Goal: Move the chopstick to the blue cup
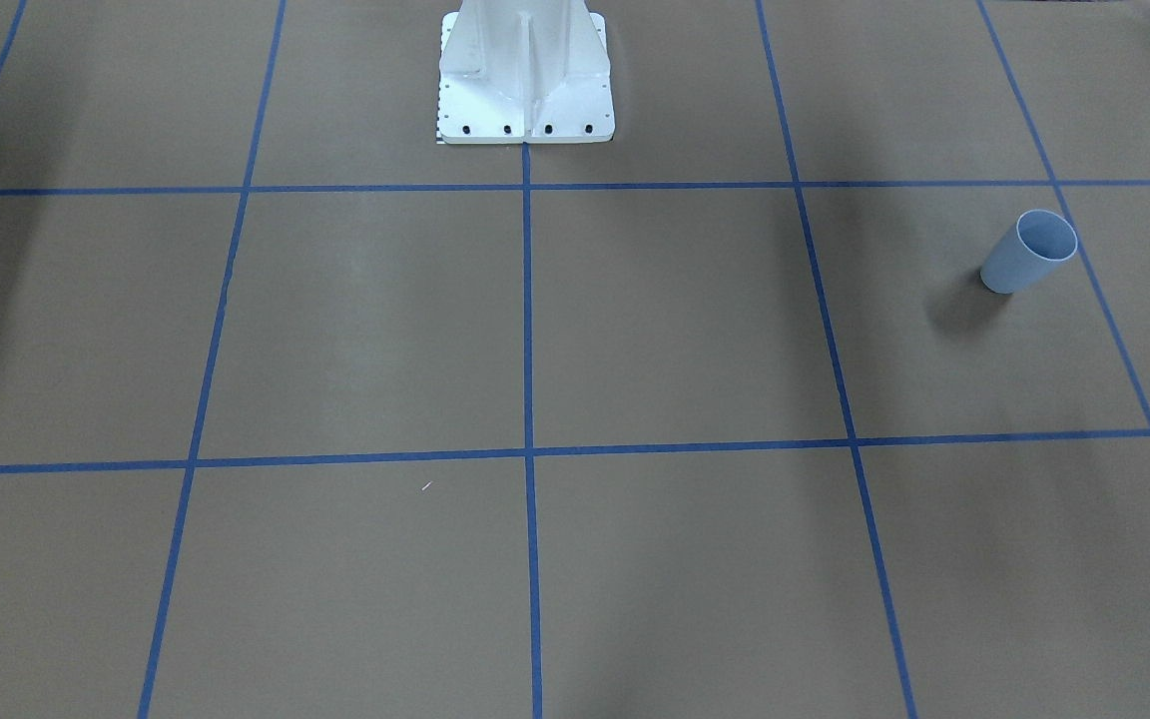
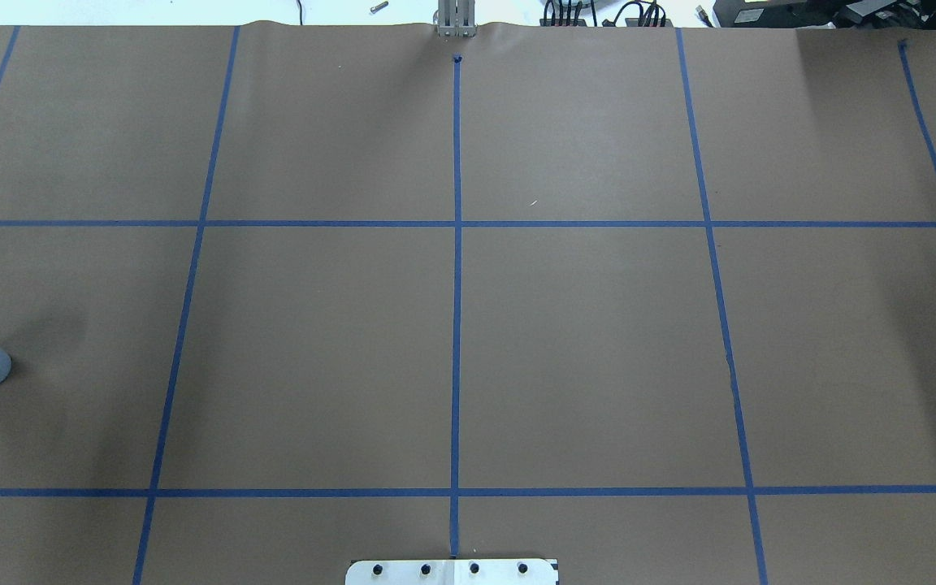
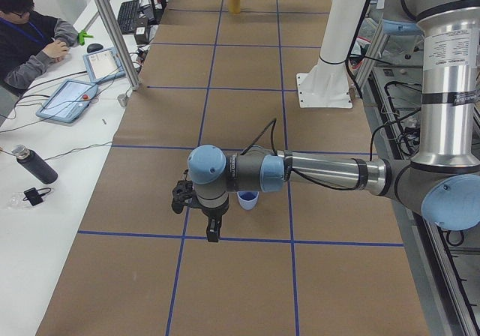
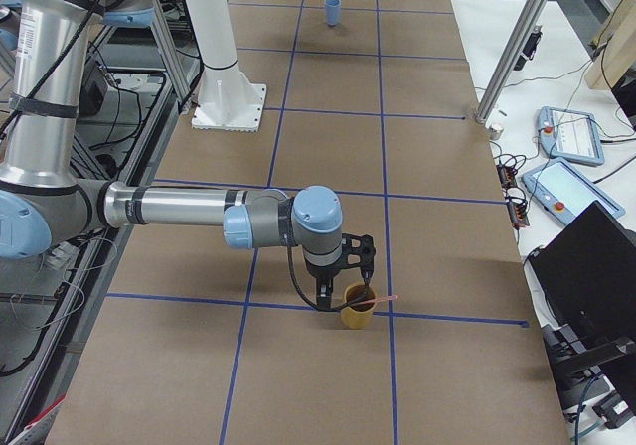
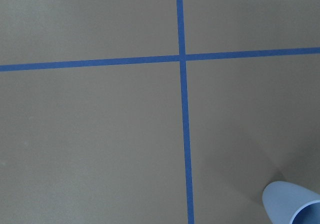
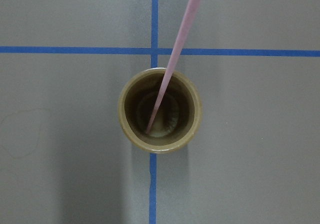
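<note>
Chopstick [image 6: 172,59] leans in a tan cup [image 6: 187,129] in the right wrist view, top toward one o'clock. Right side view: right jaws hover over that cup. Left side view: left jaws hang just beside the blue cup [image 3: 247,199]. Whether either pair is clenched, I cannot tell. Front view: blue cup upright at three o'clock.

thin salmon-pink chopstick [image 6: 175,54] | small pale-blue tapered cup [image 1: 1024,258], darker blue inside | round ochre-brown cup [image 6: 160,145] | brown paper tabletop [image 1: 675,320], blue tape grid [image 1: 527,320]
</note>
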Tool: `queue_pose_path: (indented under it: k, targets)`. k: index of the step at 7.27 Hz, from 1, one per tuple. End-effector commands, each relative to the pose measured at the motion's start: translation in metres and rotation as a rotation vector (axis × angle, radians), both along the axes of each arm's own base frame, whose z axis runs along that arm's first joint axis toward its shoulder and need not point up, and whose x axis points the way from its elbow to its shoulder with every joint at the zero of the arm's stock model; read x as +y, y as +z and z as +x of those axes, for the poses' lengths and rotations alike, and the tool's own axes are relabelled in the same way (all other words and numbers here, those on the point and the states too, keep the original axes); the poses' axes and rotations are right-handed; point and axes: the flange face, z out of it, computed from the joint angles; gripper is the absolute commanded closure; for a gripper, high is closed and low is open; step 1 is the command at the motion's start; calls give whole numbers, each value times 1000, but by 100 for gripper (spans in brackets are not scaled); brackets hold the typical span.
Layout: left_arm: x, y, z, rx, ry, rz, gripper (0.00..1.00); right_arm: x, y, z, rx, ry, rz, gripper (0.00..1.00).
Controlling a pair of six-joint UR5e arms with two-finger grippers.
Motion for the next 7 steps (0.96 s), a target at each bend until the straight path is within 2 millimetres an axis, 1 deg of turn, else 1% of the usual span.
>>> queue_pose_path:
  k: [1,3,4,5,6,7]
  targets:
    - [-1,-15,-1,-1,-3,26,1,-1,-1,0,0,1,1,0]
    - [2,-29,-1,-3,-2,58,1,-2,-3,0,-2,1,6,0]
    - [3,-28,0,-8,0,58,1,-5,-11,-1,-10,0,41,0]
    - [-3,-31,0,-11,1,67,1,-10,-20,-2,-22,-2,137,0]
    - [-3,-37,1,-1,2,83,1,-12,-16,-2,-24,-2,201,0]
    - [-4,-39,2,1,1,85,1,-9,-11,-2,-29,-2,215,0]
